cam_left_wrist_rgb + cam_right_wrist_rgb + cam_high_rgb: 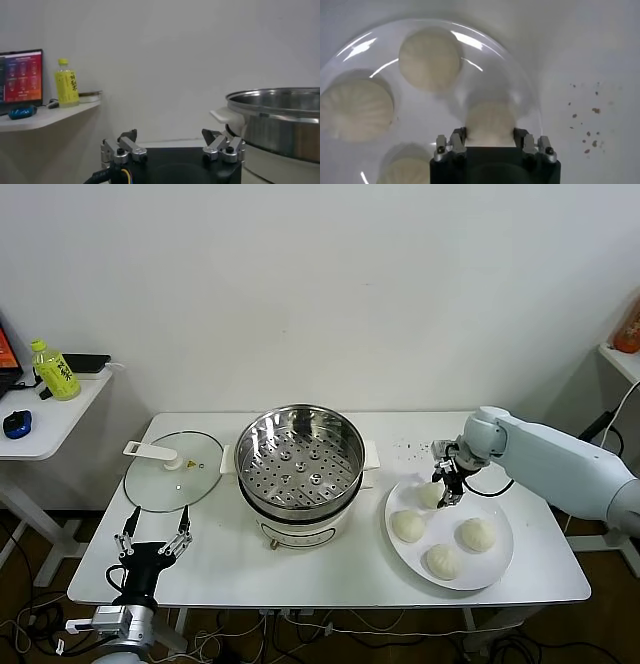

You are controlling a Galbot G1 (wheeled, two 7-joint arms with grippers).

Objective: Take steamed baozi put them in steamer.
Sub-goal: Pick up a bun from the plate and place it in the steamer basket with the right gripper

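Soft dough: a baozi (pixel 491 122) is clamped by the right gripper (pixel 490 136) at its sides; light, easily dented.

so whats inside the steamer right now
Only its perforated tray; the steamer holds no baozi. All four are over the plate, one in the right hand. Beneath the tray is hidden.
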